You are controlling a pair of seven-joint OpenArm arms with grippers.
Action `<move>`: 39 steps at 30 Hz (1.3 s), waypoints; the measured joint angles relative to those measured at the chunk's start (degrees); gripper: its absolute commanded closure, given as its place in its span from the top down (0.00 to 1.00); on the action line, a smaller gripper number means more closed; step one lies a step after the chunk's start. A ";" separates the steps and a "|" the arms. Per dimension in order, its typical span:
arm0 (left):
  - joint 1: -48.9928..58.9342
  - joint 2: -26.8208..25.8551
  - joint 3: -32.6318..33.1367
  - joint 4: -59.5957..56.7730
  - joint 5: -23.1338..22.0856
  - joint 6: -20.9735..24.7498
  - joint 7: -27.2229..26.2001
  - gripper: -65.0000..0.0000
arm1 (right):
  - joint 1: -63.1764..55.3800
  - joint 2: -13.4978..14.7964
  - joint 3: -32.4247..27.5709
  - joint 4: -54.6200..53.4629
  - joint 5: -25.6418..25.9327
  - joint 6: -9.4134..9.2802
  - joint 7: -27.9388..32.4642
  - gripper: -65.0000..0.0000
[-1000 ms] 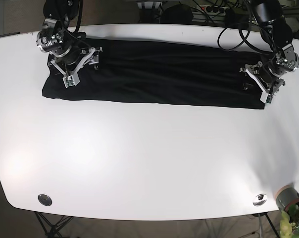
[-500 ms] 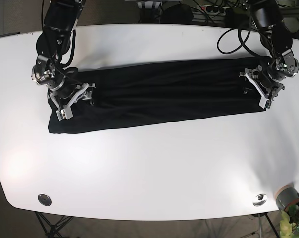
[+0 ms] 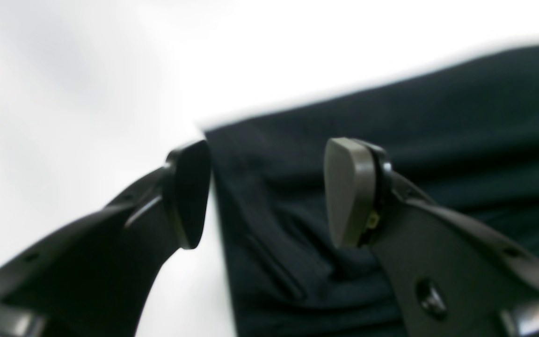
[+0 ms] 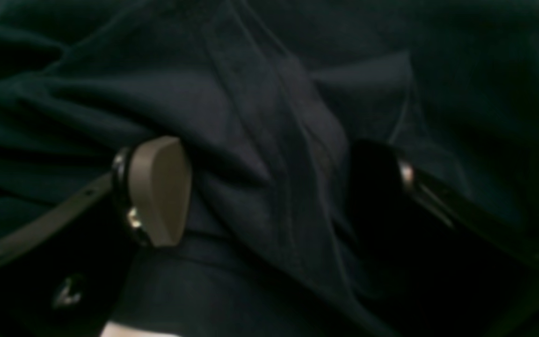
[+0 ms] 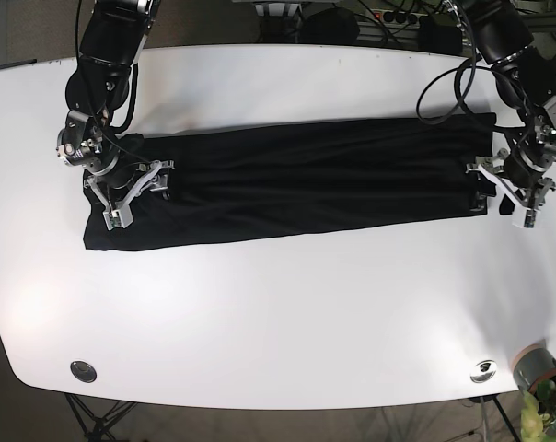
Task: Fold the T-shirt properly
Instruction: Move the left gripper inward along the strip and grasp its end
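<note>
I see the T-shirt [image 5: 296, 180] lying as one long band on the counter [image 5: 278, 322], both the left pincer [image 3: 265, 192] and right pincer [image 4: 269, 196] released, so crosswise folds remain.

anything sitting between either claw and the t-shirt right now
Nothing visible. The left claw is open right at the T-shirt end edge, one finger over the cloth, one over the table. The right claw is open directly over bunched fabric.
</note>
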State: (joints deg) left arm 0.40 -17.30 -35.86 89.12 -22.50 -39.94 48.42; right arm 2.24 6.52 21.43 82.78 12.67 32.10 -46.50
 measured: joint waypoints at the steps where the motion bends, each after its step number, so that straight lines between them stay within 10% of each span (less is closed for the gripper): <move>1: 0.20 -0.09 -1.18 0.81 -1.49 -0.02 0.52 0.60 | -0.02 0.00 0.00 0.00 -0.02 -0.02 0.00 0.78; 7: 1.14 0.00 -8.63 -0.33 -6.45 -0.02 6.45 0.82 | -1.20 -0.02 0.00 0.28 0.22 -0.13 1.31 0.78; 32: 2.84 0.70 -5.90 -16.59 -13.57 0.02 4.94 0.82 | -1.27 -0.02 0.39 0.31 0.61 -0.11 1.29 0.78; 35: 2.58 1.44 -5.70 -16.59 -13.60 0.02 4.59 0.71 | -1.27 -0.02 0.46 0.31 0.63 -0.11 1.33 0.78; 39: 1.60 1.77 -5.20 -17.84 -13.51 0.00 4.66 0.23 | -1.27 -0.02 0.48 0.26 2.10 -0.15 1.14 0.78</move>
State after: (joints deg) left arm 2.00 -15.53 -41.06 71.29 -36.01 -39.94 53.08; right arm 0.97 6.50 21.91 83.05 14.76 31.94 -45.36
